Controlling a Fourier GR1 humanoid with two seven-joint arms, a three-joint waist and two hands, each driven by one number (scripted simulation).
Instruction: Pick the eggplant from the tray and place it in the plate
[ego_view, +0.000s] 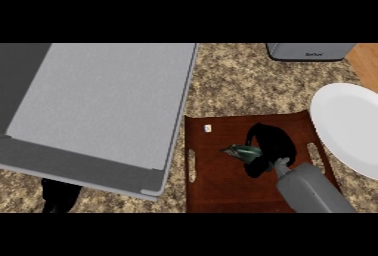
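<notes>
Currently, the eggplant (272, 145) is being gripped by the right hand (282, 163), fingers curled round it, over the brown tray (221, 190). Just right, the white plate (347, 127) is lying on the counter (236, 80). Its green stem is pointing left, its long axis mostly hidden.

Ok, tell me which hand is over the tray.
The right hand, curled over the eggplant on the brown tray; the left hand sits off it, lower left.

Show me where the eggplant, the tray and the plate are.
eggplant (242, 151), head view, on its green stem end.
tray (221, 192), head view, on bare brown floor near its front.
plate (347, 125), head view, on its white surface.
</notes>
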